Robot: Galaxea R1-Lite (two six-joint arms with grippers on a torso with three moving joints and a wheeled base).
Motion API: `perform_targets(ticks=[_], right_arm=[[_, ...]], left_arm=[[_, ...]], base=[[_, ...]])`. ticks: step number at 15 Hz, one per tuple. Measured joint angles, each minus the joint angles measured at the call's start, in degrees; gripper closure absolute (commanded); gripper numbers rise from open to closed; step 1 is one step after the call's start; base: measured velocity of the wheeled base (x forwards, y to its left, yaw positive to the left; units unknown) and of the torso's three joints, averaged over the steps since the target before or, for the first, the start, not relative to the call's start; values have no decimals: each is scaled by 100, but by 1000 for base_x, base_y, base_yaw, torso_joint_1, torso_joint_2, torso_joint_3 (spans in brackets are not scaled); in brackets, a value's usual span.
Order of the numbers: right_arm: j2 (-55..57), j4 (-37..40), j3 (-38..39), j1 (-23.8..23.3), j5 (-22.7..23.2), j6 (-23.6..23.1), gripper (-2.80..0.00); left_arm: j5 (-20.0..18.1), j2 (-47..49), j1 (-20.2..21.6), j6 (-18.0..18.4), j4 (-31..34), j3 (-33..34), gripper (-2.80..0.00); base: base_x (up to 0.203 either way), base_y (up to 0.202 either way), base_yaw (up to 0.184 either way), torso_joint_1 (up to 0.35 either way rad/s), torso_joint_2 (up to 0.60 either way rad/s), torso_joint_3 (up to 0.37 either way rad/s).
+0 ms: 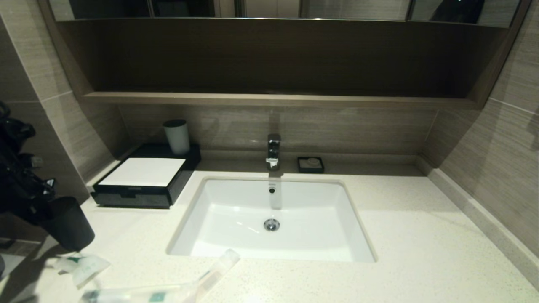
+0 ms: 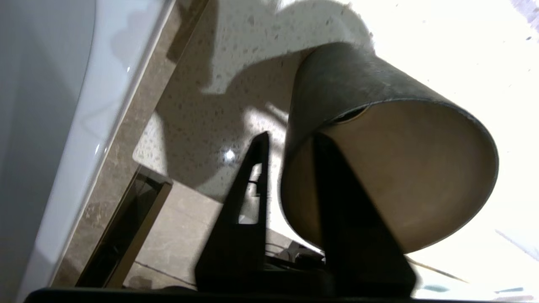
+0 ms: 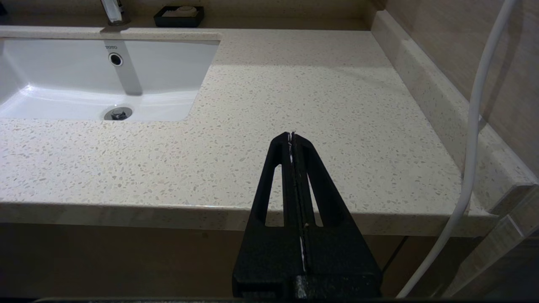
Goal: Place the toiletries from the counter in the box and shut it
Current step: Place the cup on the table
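The left gripper (image 2: pixel 290 168) is open around the rim of a dark cup (image 1: pixel 69 225), standing on the counter's front left corner. The box (image 1: pixel 145 181) sits further back on the same side (lid closed). The right gripper (image 3: pixel 292 139), fingers pressed together, idles at the counter's front right.

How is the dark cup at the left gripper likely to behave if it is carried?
The dark cup looks thin-walled and empty, so probably light. The left gripper has one jaw inside the rim and one outside, open around a single wall, so the cup may pivot or slip. It stands on the counter. Being round and tapered, it would likely roll in a curve if dropped.
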Motion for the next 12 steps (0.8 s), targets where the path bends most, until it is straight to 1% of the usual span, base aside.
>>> perform_targets(ticks=[6, 7, 8, 11, 12], right_arm=[[0, -2, 0, 0, 0, 1, 0], [0, -2, 0, 0, 0, 1, 0], [0, 0, 0, 0, 0, -1, 0], [0, 0, 0, 0, 0, 1, 0], [0, 0, 0, 0, 0, -1, 0]], left_arm=[[-7, -174, 83, 14, -125, -135, -280], [-18, -280, 93, 66, -175, -159, -280], [-87, -421, 98, 137, -231, -169, -280], [-667, -1179, 98, 318, -240, -107, -280], [-822, -1500, 108, 421, -274, 100, 0]], base=[[0, 0, 0, 0, 0, 0], [0, 0, 0, 0, 0, 0], [0, 0, 0, 0, 0, 0], [0, 0, 0, 0, 0, 0], [0, 0, 0, 0, 0, 0]])
